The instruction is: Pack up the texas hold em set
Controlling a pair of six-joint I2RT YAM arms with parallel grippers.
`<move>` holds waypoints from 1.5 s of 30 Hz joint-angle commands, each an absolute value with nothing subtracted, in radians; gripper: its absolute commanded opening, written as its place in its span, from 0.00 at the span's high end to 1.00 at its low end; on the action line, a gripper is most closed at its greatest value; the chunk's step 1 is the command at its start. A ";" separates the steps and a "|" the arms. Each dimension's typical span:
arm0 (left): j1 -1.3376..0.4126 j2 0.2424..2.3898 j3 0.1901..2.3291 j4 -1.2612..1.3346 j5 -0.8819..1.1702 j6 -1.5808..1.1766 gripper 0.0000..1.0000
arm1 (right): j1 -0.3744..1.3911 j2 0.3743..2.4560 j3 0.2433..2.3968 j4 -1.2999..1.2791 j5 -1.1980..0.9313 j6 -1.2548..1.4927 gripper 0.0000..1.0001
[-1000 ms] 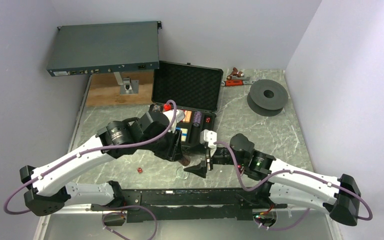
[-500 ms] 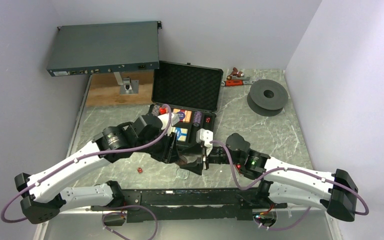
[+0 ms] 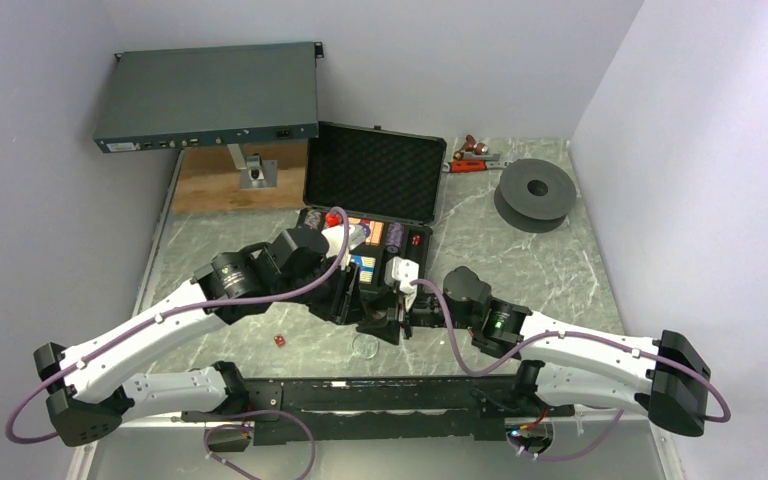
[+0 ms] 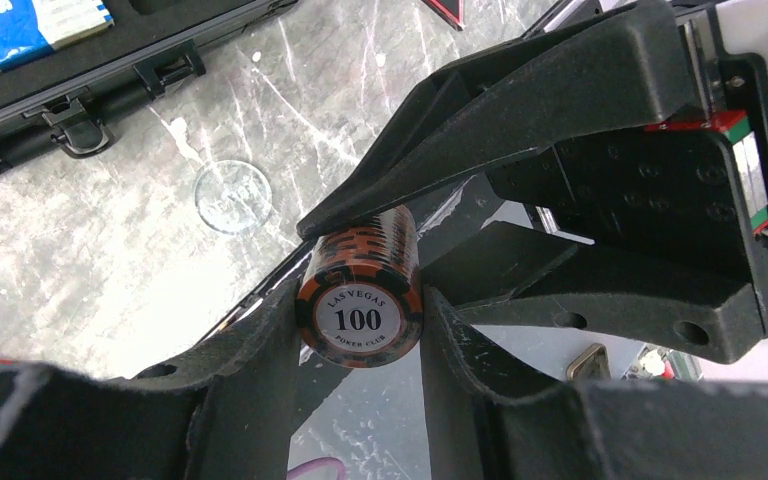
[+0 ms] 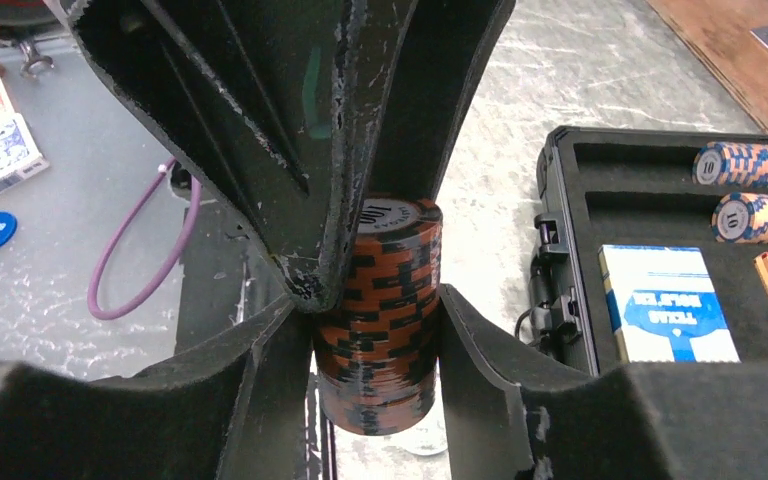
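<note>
A stack of orange-and-black poker chips (image 4: 360, 310) is held end-on between my left gripper's (image 4: 360, 285) jaws, "100" facing the camera. In the right wrist view the same stack (image 5: 385, 300) stands between my right gripper's (image 5: 378, 335) jaws, which press its sides. In the top view the two grippers meet, left (image 3: 352, 305) and right (image 3: 400, 318), just in front of the open black case (image 3: 370, 175). Blue-striped chip rows (image 5: 750, 165) and a blue card deck (image 5: 665, 305) lie in the case's foam.
A red die (image 3: 280, 340) and a clear disc (image 3: 366, 346) lie on the marble table near the front. A black spool (image 3: 534, 192), a red tool (image 3: 475, 158), a grey-blue rack unit (image 3: 210, 95) and a wooden board (image 3: 220, 180) sit at the back.
My right gripper has moved slightly left and now closes round the chip stack. The left arm has shifted only slightly.
</note>
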State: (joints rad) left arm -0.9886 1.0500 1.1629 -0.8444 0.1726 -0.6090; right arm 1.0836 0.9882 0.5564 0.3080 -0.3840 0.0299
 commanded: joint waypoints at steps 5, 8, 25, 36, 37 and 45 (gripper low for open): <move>-0.985 1.054 1.188 -0.737 0.199 -0.594 1.00 | 1.089 0.940 0.559 0.359 -0.365 0.039 0.69; -0.984 1.056 1.197 -0.735 0.201 -0.581 0.98 | 1.089 0.949 0.569 0.334 -0.365 0.039 0.89; -0.973 0.846 1.261 -0.914 -0.401 -0.386 0.00 | 1.089 1.108 0.692 0.225 -0.171 0.222 1.00; -0.859 0.730 1.019 -0.705 -0.655 -0.079 0.00 | 1.092 1.238 1.010 -0.099 0.124 0.466 1.00; -0.824 0.748 1.008 -0.694 -0.638 -0.073 0.00 | 1.092 1.260 1.056 -0.135 0.142 0.481 1.00; -0.607 0.763 0.905 -0.593 -0.425 -0.074 0.00 | 1.092 1.442 1.265 -0.277 0.212 0.682 1.00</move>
